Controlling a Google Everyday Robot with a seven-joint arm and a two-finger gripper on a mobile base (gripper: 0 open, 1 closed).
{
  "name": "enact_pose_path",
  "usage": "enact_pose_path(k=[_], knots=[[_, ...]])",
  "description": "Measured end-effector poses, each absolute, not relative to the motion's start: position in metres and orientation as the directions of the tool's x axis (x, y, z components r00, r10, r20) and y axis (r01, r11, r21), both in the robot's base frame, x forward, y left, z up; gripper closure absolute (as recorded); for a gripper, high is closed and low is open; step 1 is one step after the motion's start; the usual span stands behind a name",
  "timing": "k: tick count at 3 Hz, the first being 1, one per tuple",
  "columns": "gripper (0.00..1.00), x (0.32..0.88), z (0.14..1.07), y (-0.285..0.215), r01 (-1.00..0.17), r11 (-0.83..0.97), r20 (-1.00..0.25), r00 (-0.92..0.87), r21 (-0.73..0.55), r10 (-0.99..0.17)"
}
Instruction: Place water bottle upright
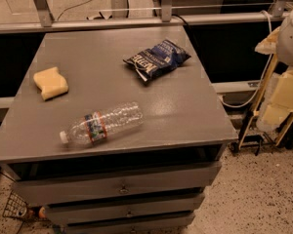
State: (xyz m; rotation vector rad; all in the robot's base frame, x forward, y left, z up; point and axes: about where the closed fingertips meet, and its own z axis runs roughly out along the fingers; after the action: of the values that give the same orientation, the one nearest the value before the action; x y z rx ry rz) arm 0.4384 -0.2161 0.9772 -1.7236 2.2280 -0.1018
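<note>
The water bottle (pixel 103 123) lies on its side near the front of the grey cabinet top (pixel 185 111). It is clear and ribbed, with a red, blue and white label band. Its white cap points to the front left and its base to the right. My gripper (pixel 279 104) shows as pale cream parts of the arm at the right edge of the view. It is off the cabinet, well to the right of the bottle and apart from it. Nothing is seen held in it.
A dark blue chip bag (pixel 157 59) lies at the back right of the top. A yellow sponge (pixel 50 83) lies at the left. The cabinet has drawers (pixel 122 186) below. A metal rail (pixel 136 21) runs behind it. Speckled floor (pixel 263 194) lies to the right.
</note>
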Motion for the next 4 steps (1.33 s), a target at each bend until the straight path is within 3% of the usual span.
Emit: enact_pose_path(k=[1, 2, 4], knots=[[0.00, 0.439, 0.978, -0.215, -0.930, 0.267, -0.209, -0.217, -0.253, -0.954], [0.00, 0.463, 0.973, -0.178, -0.956, 0.135, -0.214, -0.080, -0.259, -0.974], [0.00, 0.526, 0.952, -0.038, -0.927, -0.289, -0.256, 0.347, -0.237, -0.902]])
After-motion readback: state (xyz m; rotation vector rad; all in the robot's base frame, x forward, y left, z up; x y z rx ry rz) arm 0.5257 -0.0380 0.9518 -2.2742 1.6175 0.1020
